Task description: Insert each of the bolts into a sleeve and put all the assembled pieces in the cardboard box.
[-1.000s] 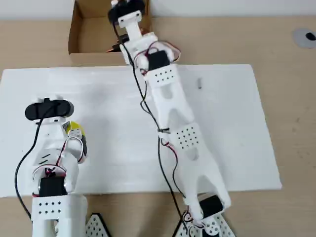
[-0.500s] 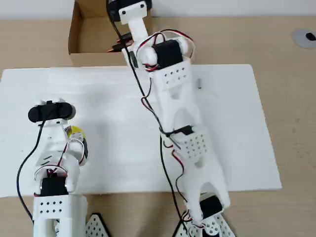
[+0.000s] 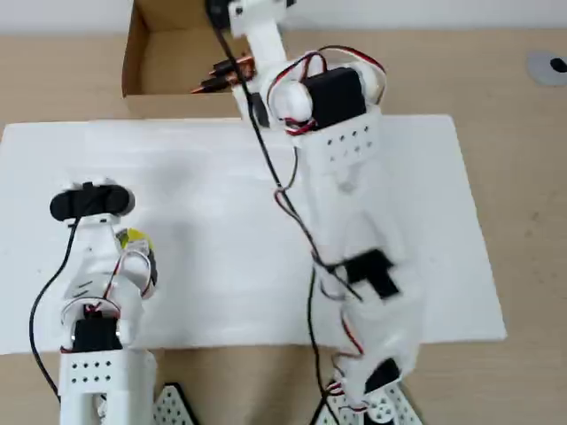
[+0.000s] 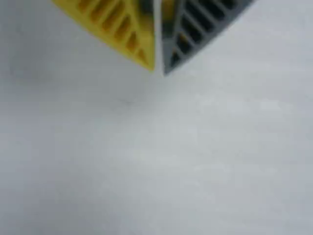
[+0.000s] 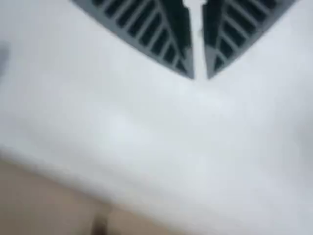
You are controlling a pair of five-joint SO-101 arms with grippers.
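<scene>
Two white plastic arms over a smooth white sheet point(image 3: 177, 177) on a wooden table point(image 3: 514, 133), with the cardboard box point(image 3: 133, 53) upper left. The left gripper point(image 4: 157, 68) has ribbed yellow and grey wedges pressed together. The right gripper point(image 5: 199, 73) has grey ribbed wedges nearly touching, holding nothing.

No text, label, number or sign is legible in any view: none on the cardboard box point(image 3: 133, 64) at the upper left of the high view, and none on the white sheet point(image 3: 204, 177) across its middle.
</scene>
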